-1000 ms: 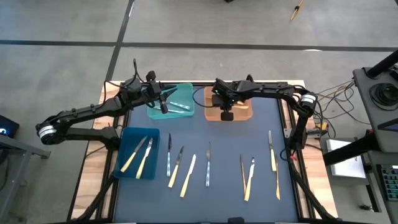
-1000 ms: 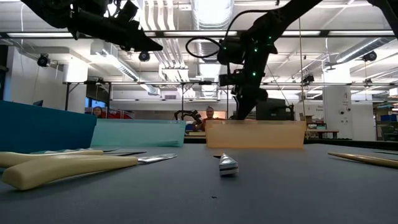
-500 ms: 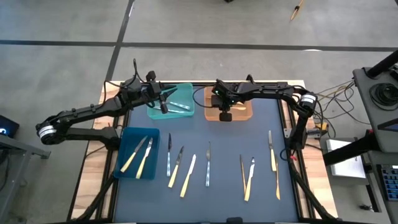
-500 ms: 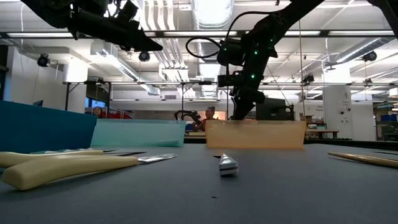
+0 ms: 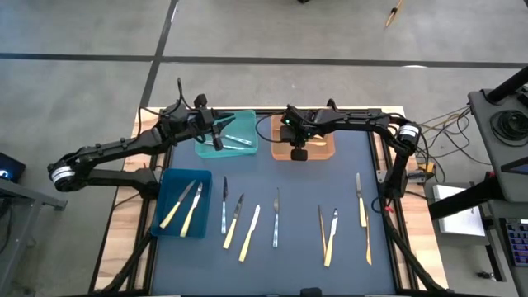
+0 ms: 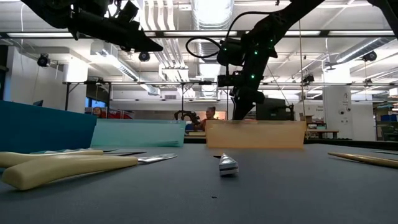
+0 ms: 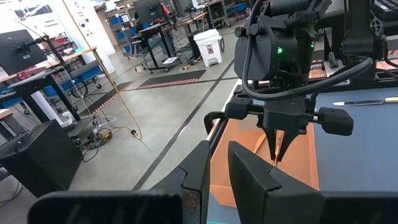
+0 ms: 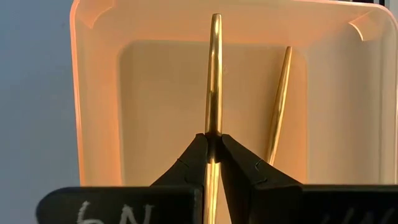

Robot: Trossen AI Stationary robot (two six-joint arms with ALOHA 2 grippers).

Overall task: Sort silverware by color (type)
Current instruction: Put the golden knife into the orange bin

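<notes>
Since a second ago, right gripper [image 8: 212, 144] drawn slightly back over orange bin [image 8: 93, 99], clamped on gold utensil [image 8: 214, 74]; left gripper [image 5: 216, 132] unmoved over teal bin [image 5: 243, 120], near-closed, empty; risk: tip catching rim, tipping out at release.

surface [image 5: 305, 198]: covered by a dark blue-grey mat | three bins set on it: dark blue bin [image 5: 165, 216] near left, teal bin [image 5: 202, 148] far left, orange bin [image 5: 279, 148] far centre | loose silverware [image 5: 277, 218] laid in a row across the near half
</notes>
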